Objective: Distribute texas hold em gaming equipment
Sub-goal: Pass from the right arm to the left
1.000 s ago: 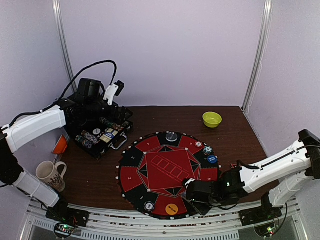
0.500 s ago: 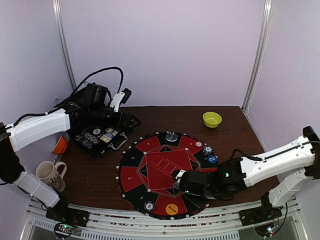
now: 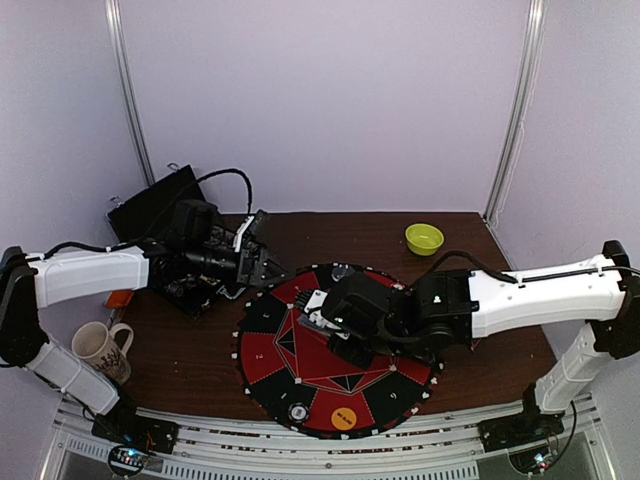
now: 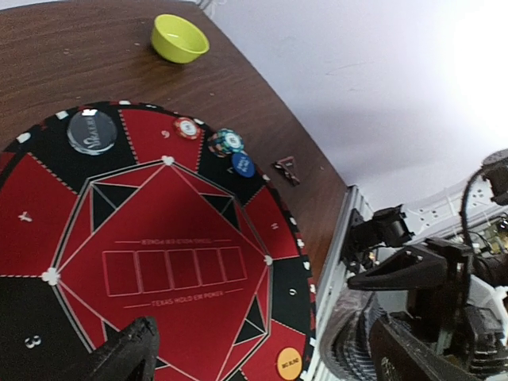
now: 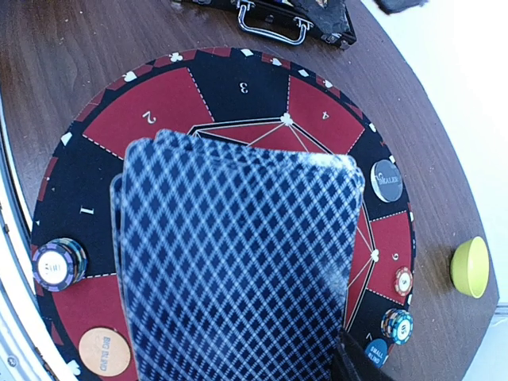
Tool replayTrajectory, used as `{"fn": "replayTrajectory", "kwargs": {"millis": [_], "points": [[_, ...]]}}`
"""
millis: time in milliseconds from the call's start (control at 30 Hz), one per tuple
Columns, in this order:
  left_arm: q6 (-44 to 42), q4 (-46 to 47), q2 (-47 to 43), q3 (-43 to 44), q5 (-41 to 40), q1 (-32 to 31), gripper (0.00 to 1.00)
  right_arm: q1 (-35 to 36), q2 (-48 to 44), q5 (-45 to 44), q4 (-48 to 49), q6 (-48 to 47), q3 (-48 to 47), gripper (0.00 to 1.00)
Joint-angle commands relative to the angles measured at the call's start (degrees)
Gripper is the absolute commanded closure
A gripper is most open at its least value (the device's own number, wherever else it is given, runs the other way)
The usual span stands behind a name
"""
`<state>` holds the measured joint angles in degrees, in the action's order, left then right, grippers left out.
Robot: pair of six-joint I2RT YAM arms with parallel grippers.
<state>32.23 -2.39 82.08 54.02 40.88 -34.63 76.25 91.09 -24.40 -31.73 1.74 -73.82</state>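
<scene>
Playing cards (image 5: 238, 270), pinched between the right jaws above the mat (image 5: 159, 111), look poised for dealing; left jaws spread wide, empty.

I hold a fanned sheaf of playing cards (image 5: 238, 270), diamond-patterned backs to my lens, over the round mat (image 5: 175, 103), on which a chip stack (image 5: 57, 264) and orange disc (image 5: 105, 351) lie left, a dealer button (image 5: 386, 180) right, the green bowl (image 5: 470, 267) off the mat.
</scene>
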Motion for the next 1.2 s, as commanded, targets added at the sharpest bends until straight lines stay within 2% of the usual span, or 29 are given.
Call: {"fn": "replayTrajectory", "kwargs": {"millis": [0,200,400,700,867,1100,1167], "points": [[8.39,16.69,0.74,-3.92,10.92,-0.49,0.03,-0.85,1.87,-1.06,0.05,-4.03,-1.75,0.55],[5.8,16.02,1.34,-5.61,11.45,-2.01,0.04,-1.48,3.94,-0.67,0.25,-4.89,-3.7,0.56],[6.21,16.87,3.53,-7.22,10.7,-2.18,0.14,-1.55,4.26,-0.14,1.08,-5.81,-4.6,0.56],[4.54,15.96,5.54,-6.16,11.6,-3.43,0.12,-1.84,5.34,-1.13,2.18,-7.66,-4.92,0.56],[6.16,17.87,7.65,-4.99,13.56,-3.62,0.15,-1.9,5.44,-0.67,2.68,-8.18,-4.4,0.56],[7.03,19.17,9.51,-3.96,16.29,-4.01,0.16,-1.98,6.66,-1.9,2.78,-9.87,-4.43,0.56],[7.18,19.2,10.34,-3.57,17.39,-4.04,0.19,-1.98,7.04,-2.66,2.86,-10.57,-4.64,0.56]]}}
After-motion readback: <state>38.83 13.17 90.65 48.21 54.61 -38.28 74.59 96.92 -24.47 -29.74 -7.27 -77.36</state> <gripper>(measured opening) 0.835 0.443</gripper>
